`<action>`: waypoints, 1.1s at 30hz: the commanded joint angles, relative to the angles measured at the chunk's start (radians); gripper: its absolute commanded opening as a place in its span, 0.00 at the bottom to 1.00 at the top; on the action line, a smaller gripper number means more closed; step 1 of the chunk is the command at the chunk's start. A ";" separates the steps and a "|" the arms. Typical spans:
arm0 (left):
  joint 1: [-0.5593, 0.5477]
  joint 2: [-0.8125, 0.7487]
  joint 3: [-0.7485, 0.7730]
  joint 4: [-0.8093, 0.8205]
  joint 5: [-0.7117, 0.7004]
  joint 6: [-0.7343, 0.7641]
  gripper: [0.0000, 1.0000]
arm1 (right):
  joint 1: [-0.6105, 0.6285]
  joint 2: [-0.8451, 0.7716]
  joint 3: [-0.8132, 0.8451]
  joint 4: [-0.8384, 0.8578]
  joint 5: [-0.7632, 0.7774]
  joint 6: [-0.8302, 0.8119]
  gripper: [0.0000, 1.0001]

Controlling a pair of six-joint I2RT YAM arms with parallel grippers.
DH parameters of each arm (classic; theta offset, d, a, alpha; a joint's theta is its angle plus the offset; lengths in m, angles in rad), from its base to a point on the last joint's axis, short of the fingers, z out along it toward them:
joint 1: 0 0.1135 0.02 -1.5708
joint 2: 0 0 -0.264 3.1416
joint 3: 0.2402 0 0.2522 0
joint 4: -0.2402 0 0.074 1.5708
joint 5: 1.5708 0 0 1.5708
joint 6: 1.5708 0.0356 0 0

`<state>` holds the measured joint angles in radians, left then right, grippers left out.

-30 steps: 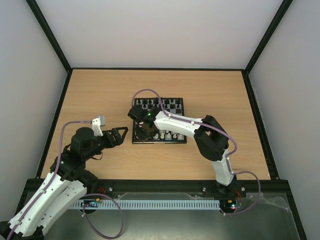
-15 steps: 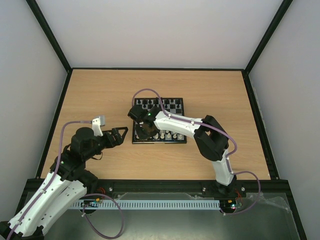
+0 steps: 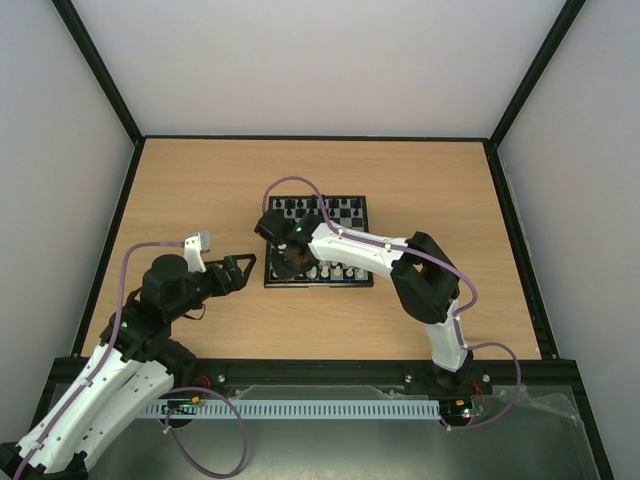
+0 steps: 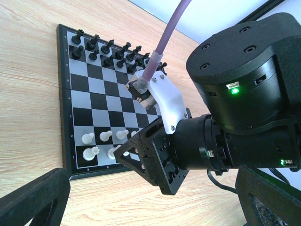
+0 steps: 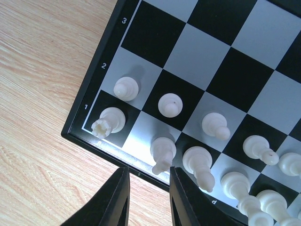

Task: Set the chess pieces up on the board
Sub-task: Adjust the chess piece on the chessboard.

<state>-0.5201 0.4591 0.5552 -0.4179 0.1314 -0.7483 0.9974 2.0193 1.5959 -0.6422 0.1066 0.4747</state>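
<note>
The board (image 3: 352,226) lies mid-table, and its near-left corner (image 5: 89,129) fills the right wrist view. Cream-white chess pieces (image 3: 336,270) stand in its two near rows: a rook (image 5: 107,121) in the corner, a knight (image 5: 162,151) beside it, a bishop (image 5: 197,165), and pawns (image 5: 170,104) behind. My right gripper (image 5: 148,188) hovers over the board's near edge just in front of the knight, jaws a little apart and holding nothing. My left gripper (image 3: 236,272) hangs open over bare table left of the board; its fingers (image 4: 35,197) frame the left wrist view.
Black pieces (image 4: 113,49) fill the board's two far rows (image 3: 320,208). The right arm's wrist housing (image 4: 235,94) and cable (image 4: 167,28) block much of the left wrist view. Wooden tabletop (image 3: 200,190) surrounds the board, bounded by a black frame (image 3: 110,230).
</note>
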 commanded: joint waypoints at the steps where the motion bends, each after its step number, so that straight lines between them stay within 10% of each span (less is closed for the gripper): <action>1: 0.007 0.003 -0.007 0.014 0.017 0.000 1.00 | 0.008 -0.026 0.004 -0.052 0.023 -0.004 0.24; 33: 0.006 -0.010 -0.007 0.002 0.013 0.003 1.00 | 0.008 0.049 0.032 -0.060 0.007 -0.001 0.07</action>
<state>-0.5201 0.4576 0.5549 -0.4179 0.1322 -0.7479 0.9993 2.0502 1.6093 -0.6540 0.1299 0.4755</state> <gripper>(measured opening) 0.994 0.077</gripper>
